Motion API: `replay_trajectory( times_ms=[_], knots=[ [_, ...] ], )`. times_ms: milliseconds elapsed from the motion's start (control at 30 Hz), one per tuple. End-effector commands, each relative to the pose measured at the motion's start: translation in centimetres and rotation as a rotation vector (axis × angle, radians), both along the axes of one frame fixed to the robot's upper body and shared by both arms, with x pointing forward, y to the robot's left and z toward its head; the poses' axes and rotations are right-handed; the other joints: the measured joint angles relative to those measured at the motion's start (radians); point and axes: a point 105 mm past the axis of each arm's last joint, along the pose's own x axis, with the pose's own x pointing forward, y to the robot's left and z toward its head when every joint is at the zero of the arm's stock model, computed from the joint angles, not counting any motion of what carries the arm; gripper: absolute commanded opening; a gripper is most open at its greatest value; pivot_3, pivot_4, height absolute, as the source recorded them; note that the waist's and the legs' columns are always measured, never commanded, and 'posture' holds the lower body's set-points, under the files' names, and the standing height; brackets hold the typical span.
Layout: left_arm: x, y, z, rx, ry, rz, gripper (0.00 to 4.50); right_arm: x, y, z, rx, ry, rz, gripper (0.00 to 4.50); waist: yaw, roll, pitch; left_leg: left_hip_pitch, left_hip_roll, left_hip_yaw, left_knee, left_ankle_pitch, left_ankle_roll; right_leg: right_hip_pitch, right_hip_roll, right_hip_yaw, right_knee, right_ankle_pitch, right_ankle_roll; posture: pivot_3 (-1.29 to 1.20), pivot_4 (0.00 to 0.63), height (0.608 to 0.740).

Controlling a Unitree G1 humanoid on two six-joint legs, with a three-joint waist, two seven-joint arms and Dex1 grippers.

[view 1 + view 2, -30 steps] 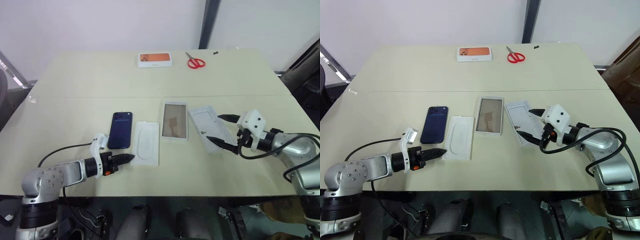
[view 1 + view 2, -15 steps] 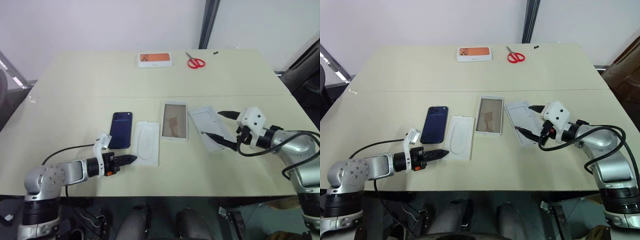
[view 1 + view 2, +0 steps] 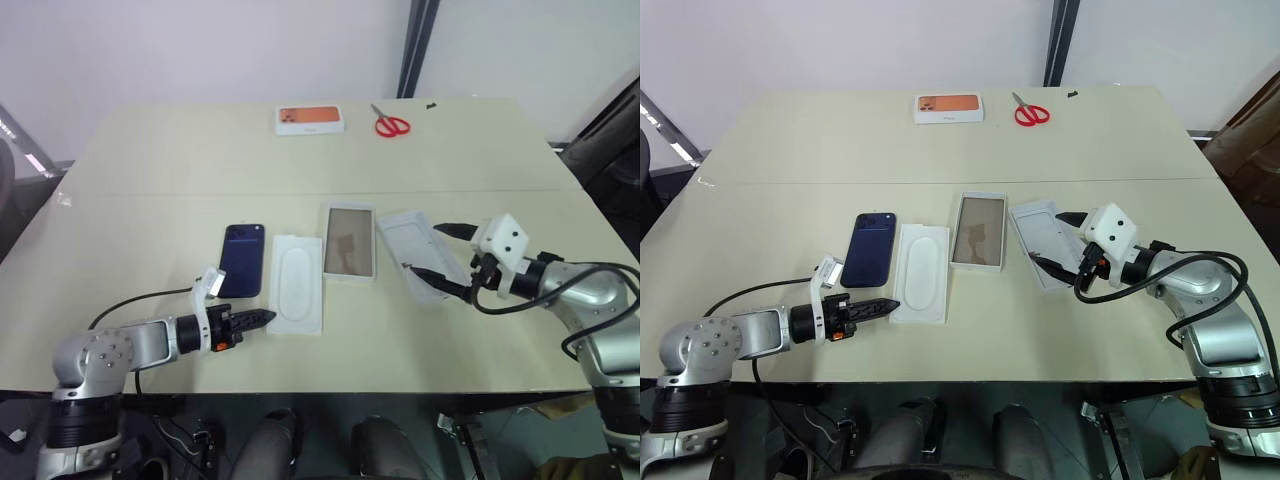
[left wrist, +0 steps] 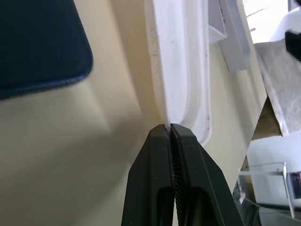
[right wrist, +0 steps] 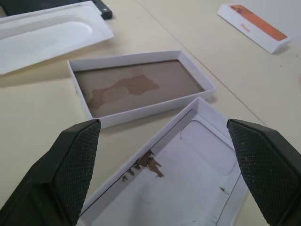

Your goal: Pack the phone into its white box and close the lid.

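The dark navy phone [image 3: 241, 260] lies flat at the table's centre left. To its right lie a flat white card [image 3: 295, 296] with an oval recess, then the white box [image 3: 349, 213], then the lid [image 3: 420, 255] with its inner side up. My left gripper [image 3: 268, 317] is shut on the card's near left corner; the left wrist view shows the card's thin edge [image 4: 165, 117] pinched between the fingertips [image 4: 160, 141]. My right gripper [image 3: 438, 252] stands wide open over the lid's near end, holding nothing.
A white box with an orange-printed top [image 3: 311, 119] and red scissors [image 3: 391, 124] lie at the far side of the table. A black cable [image 3: 130, 300] trails along the table from my left arm. The table's front edge runs nearer to me than both grippers.
My left gripper has shut on the card's corner. The card has swung a little, so it now lies straighter beside the phone. The right gripper stays open over the lid.
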Motion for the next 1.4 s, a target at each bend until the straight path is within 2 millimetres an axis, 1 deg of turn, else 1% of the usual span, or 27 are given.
replay_trajectory(
  times_ms=[33,100,200,267,333,533,633,700,800,900,1033,1133,1200,1300,1400],
  knots=[
    [1.8,1.9,2.6,-0.019,-0.114,0.082,0.03,-0.2,2.0,0.1,0.001,0.0,0.08,4.5,-0.002,0.0,0.0,0.0,0.0,0.0,0.0,0.0,0.0,0.0,0.0,0.0,0.0,0.0,0.0,0.0,0.15,0.734],
    [2.6,2.6,3.5,-0.042,-0.121,0.106,0.03,0.0,3.5,-0.3,0.014,0.03,0.126,4.5,-0.004,0.0,0.0,0.0,0.0,0.0,-0.001,0.0,0.0,-0.001,0.0,0.0,0.0,0.0,0.0,0.0,0.15,0.734],
    [3.4,3.0,4.3,-0.033,-0.142,0.121,0.03,0.1,5.0,-0.7,0.004,0.041,0.174,4.5,-0.005,0.0,0.0,0.0,0.0,0.0,-0.001,0.0,-0.001,-0.001,0.0,0.0,0.0,0.0,0.0,0.0,0.15,0.734],
    [3.7,3.1,4.6,-0.053,-0.1,0.101,0.03,0.4,6.7,-1.3,-0.008,0.071,0.23,4.5,-0.006,0.0,0.0,0.0,0.0,0.0,-0.001,0.003,-0.005,-0.001,0.0,0.0,0.0,0.0,0.0,0.0,0.15,0.734],
    [4.0,2.8,5.3,-0.106,-0.077,0.084,0.03,1.0,7.8,-2.0,-0.032,0.095,0.263,4.5,-0.006,0.0,0.0,0.0,0.0,0.0,-0.001,0.003,-0.006,-0.001,0.0,0.0,0.0,0.0,0.0,0.0,0.15,0.734],
    [4.5,1.7,6.6,-0.186,-0.065,0.056,0.03,2.5,9.3,-3.5,-0.096,0.153,0.302,4.5,-0.007,-0.001,0.0,-0.001,-0.001,-0.001,0.001,0.004,-0.006,-0.001,0.0,-0.001,0.0,0.0,0.0,0.0,0.15,0.734],
    [4.4,1.5,6.4,-0.161,-0.072,0.064,0.03,3.1,9.8,-4.2,-0.114,0.198,0.299,4.5,-0.017,-0.001,0.0,-0.001,-0.001,-0.001,0.001,0.004,-0.007,-0.001,0.0,-0.001,0.0,0.0,0.0,0.0,0.15,0.734],
    [4.4,1.4,6.5,-0.168,-0.087,0.08,0.03,3.3,9.6,-5.0,-0.146,0.239,0.301,4.5,-0.023,-0.001,0.0,-0.001,-0.001,-0.001,0.0,0.004,-0.007,-0.002,0.0,-0.001,0.001,0.0,0.0,0.0,0.15,0.734],
    [4.3,1.0,6.5,-0.16,-0.112,0.084,0.0,3.2,9.7,-5.1,-0.131,0.271,0.317,3.7,-0.025,-0.001,0.0,-0.001,-0.001,-0.001,0.0,0.004,-0.007,-0.002,0.0,-0.001,0.0,0.0,0.0,0.0,0.15,0.734],
    [4.3,0.8,6.4,-0.153,-0.12,0.096,0.0,3.3,10.0,-5.0,-0.15,0.255,0.34,2.08,-0.024,-0.001,0.0,-0.001,-0.001,-0.001,0.0,0.004,-0.007,-0.002,0.0,-0.001,0.0,0.0,0.0,0.0,0.15,0.734],
    [4.6,0.4,6.6,-0.169,-0.125,0.096,0.0,3.0,10.1,-5.4,-0.187,0.242,0.368,0.06,-0.023,-0.001,0.0,-0.001,-0.001,-0.001,0.0,0.004,-0.007,-0.002,0.0,-0.001,0.0,0.0,0.0,0.0,0.15,0.734],
    [4.8,0.1,7.1,-0.202,-0.123,0.09,0.0,2.3,10.3,-5.5,-0.204,0.232,0.405,0.01,-0.022,-0.001,0.0,-0.001,-0.001,-0.001,0.0,0.004,-0.007,-0.002,0.0,-0.001,0.0,0.0,0.0,0.0,0.15,0.734],
    [4.6,0.0,7.6,-0.246,-0.113,0.079,0.0,1.3,10.7,-5.3,-0.205,0.219,0.438,0.01,-0.023,-0.001,0.0,-0.001,-0.001,-0.001,0.0,0.004,-0.007,-0.002,0.0,-0.001,0.0,0.0,0.0,0.0,0.15,0.734],
    [4.2,-0.5,7.9,-0.277,-0.105,0.051,0.0,-0.6,12.0,-5.0,-0.169,0.219,0.495,0.01,-0.025,-0.001,0.0,-0.001,0.0,-0.001,0.0,0.004,-0.007,-0.002,0.0,-0.001,0.001,0.0,0.0,0.0,0.15,0.734],
    [3.8,-1.3,8.3,-0.309,-0.105,0.013,0.0,-2.1,13.0,-5.2,-0.174,0.198,0.541,0.01,-0.024,-0.001,0.0,-0.001,0.0,-0.001,0.0,0.004,-0.008,-0.002,0.0,-0.001,0.001,0.0,0.0,0.0,0.15,0.734]
  ],
)
